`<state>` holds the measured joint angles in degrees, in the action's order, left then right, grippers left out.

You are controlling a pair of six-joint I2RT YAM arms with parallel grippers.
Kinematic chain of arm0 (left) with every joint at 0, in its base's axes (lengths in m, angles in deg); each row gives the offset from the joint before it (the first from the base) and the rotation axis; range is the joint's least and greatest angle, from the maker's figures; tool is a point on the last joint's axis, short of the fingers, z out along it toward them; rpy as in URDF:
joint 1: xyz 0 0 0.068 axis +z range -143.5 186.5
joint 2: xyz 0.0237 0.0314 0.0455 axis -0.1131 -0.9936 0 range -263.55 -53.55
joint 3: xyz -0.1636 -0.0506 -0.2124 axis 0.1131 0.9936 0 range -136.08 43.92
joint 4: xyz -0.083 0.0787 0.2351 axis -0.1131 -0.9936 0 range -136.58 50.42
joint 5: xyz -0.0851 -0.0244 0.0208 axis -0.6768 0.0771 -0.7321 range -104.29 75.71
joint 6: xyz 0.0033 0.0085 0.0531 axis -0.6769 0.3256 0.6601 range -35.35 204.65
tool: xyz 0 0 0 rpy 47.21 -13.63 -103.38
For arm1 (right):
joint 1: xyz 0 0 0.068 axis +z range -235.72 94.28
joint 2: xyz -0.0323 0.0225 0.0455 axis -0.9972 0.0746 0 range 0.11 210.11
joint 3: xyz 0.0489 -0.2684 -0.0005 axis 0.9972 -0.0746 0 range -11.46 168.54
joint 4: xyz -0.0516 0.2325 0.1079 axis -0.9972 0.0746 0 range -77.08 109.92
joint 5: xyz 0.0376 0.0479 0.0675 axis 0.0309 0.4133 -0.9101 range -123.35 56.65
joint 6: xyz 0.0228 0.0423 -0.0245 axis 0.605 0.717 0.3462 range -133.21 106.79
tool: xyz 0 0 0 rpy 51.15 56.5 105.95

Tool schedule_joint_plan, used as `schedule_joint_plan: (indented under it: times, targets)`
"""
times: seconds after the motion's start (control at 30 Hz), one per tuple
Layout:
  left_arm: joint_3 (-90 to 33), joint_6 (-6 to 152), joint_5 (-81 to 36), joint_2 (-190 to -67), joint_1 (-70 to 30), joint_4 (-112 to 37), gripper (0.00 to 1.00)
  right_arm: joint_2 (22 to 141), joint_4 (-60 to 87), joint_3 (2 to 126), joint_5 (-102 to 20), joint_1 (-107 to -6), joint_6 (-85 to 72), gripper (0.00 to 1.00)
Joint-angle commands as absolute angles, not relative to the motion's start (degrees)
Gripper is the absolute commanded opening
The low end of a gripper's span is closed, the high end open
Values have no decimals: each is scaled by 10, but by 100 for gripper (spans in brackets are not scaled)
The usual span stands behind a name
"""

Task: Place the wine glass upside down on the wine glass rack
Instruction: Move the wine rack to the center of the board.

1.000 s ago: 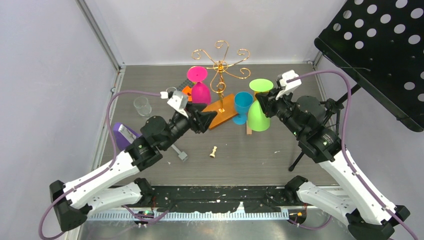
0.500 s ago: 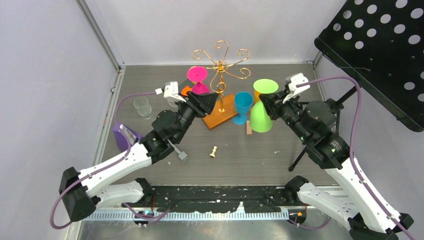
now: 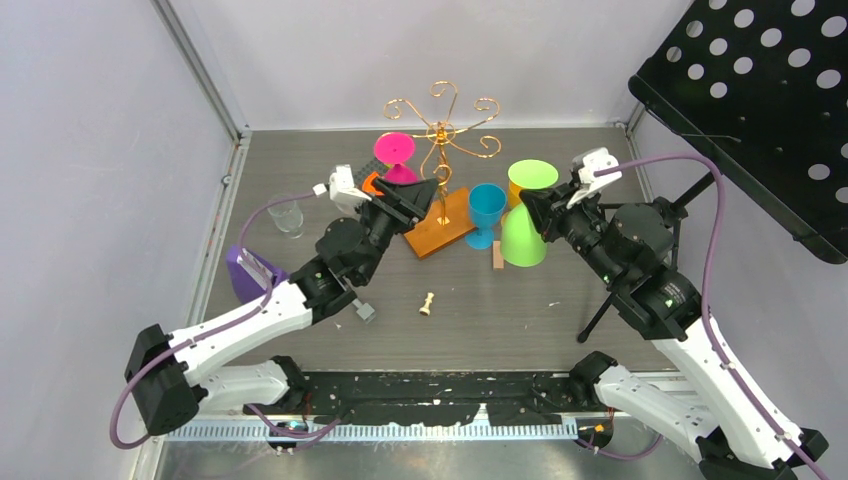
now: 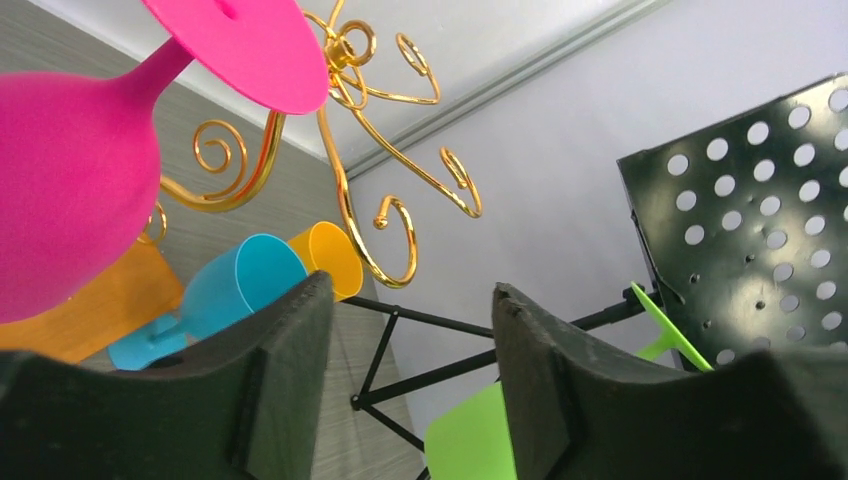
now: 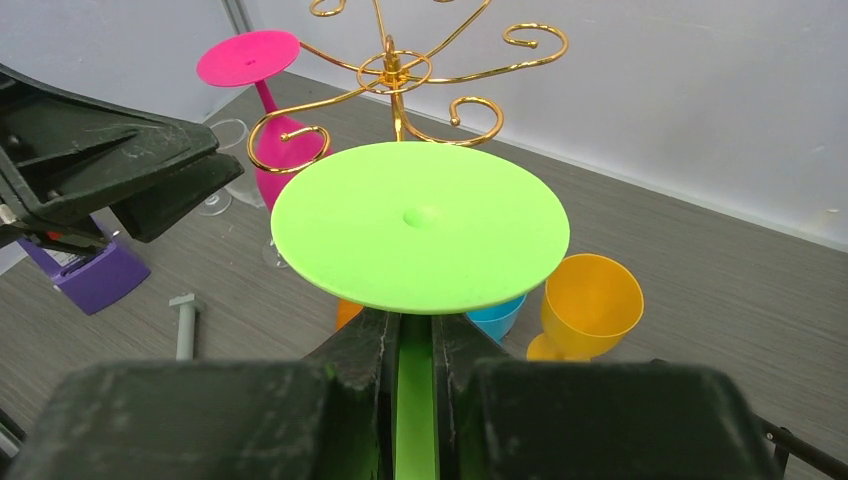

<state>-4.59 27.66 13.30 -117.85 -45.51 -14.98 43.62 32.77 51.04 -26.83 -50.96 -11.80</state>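
Observation:
The wine glass rack (image 3: 440, 128) is a gold wire stand on an orange-brown base (image 3: 447, 232). A pink wine glass (image 4: 60, 200) hangs upside down at its left arm, foot (image 3: 395, 148) on top. My left gripper (image 3: 415, 195) hovers just in front of the pink bowl, open, with nothing between its fingers (image 4: 300, 340). My right gripper (image 5: 415, 325) is shut on the stem of a green wine glass (image 3: 522, 238). That glass is upside down right of the rack, its round foot (image 5: 420, 225) facing the wrist camera.
A blue glass (image 3: 487, 205) stands upright between the rack and the green glass, and a yellow glass stands upright behind the green one. A clear glass (image 3: 285, 212), purple block (image 3: 250, 270), grey bolt (image 3: 360, 308), small pawn (image 3: 427, 303) and wooden stick (image 3: 497, 258) lie about. A black music stand (image 3: 760, 90) looms right.
My left arm has pushed forward toward the rack, now covering the pink bowl, and its jaws have widened a little. The right gripper with the green glass shifted slightly right, then held.

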Motion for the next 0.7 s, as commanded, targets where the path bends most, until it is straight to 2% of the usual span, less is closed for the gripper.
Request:
schedule_joint_plan:
  times: [0.0, 0.13, 0.67]
  targets:
    - [-58, 243, 171, -1194, -452, -135, 53, 428, 312, 520, -264, -511, -114, 6]
    - [-59, 212, 171, -1220, -448, -123, 48, 424, 313, 519, -265, -511, -110, 5]
    - [-53, 179, 165, -1274, -434, -12, 43, 408, 315, 503, -262, -511, -101, 5]
